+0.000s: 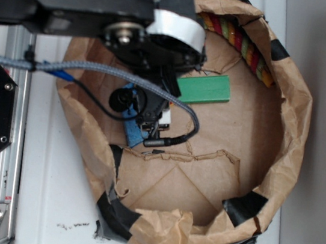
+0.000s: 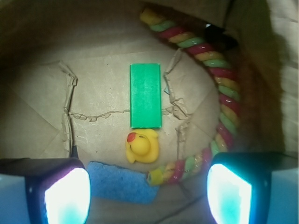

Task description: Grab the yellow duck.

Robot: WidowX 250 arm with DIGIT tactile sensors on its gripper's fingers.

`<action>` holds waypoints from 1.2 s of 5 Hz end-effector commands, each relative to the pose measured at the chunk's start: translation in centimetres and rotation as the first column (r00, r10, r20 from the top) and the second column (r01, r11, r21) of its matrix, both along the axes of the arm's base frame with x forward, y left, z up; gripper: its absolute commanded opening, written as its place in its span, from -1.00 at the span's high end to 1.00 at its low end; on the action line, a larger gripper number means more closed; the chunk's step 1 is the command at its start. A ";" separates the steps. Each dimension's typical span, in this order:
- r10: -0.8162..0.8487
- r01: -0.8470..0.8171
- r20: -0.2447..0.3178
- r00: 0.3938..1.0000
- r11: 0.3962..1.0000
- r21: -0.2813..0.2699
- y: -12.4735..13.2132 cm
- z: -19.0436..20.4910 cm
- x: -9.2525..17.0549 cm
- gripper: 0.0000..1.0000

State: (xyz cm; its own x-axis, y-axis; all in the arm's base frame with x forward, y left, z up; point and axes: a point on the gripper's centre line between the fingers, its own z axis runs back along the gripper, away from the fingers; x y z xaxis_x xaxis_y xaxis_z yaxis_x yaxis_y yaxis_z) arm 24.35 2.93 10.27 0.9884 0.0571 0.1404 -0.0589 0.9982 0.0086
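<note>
Wrist view: the yellow duck (image 2: 142, 146) lies on the floor of a brown paper basin (image 2: 37, 116), just below the end of a green block (image 2: 145, 95) and above a blue sponge (image 2: 122, 182). A striped rope (image 2: 224, 93) curves along the right wall. The fingers (image 2: 63, 191) stand wide apart, empty, above the duck.

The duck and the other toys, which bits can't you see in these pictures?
- Yellow duck: hidden in the exterior view by the robot arm; seen only by the wrist camera.
- Striped rope: partly hidden in the exterior view by the robot arm.
- Blue sponge: left end hidden in the wrist view by the left finger.
</note>
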 end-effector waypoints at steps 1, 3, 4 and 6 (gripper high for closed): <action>-0.042 0.043 0.024 0.999 0.999 -0.015 1.6 -1.1 0.4 -1.00; -0.145 0.145 0.015 0.989 0.989 -0.032 1.4 -3.0 0.5 -1.00; -0.143 0.143 0.015 0.990 0.989 -0.030 1.2 -3.0 0.6 -1.00; -0.033 0.034 0.035 0.999 0.999 -0.033 1.8 -4.1 1.6 -1.00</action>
